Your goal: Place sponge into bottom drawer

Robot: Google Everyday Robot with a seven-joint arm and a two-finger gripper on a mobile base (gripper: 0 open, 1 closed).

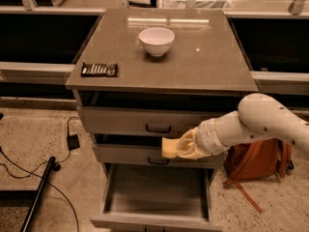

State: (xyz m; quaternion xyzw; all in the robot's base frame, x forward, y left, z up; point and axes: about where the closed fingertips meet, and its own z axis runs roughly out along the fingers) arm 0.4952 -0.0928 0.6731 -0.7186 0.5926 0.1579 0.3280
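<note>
The pale yellow sponge is held in my gripper, in front of the middle drawer of the grey cabinet. My white arm reaches in from the right. The bottom drawer is pulled open below; its grey-brown floor shows nothing in it. The sponge hangs above the drawer's rear right part, apart from it.
A white bowl and a dark candy bar wrapper lie on the cabinet top. The two upper drawers have dark handles. An orange backpack stands at the cabinet's right. Black cables and a dark pole lie on the floor at left.
</note>
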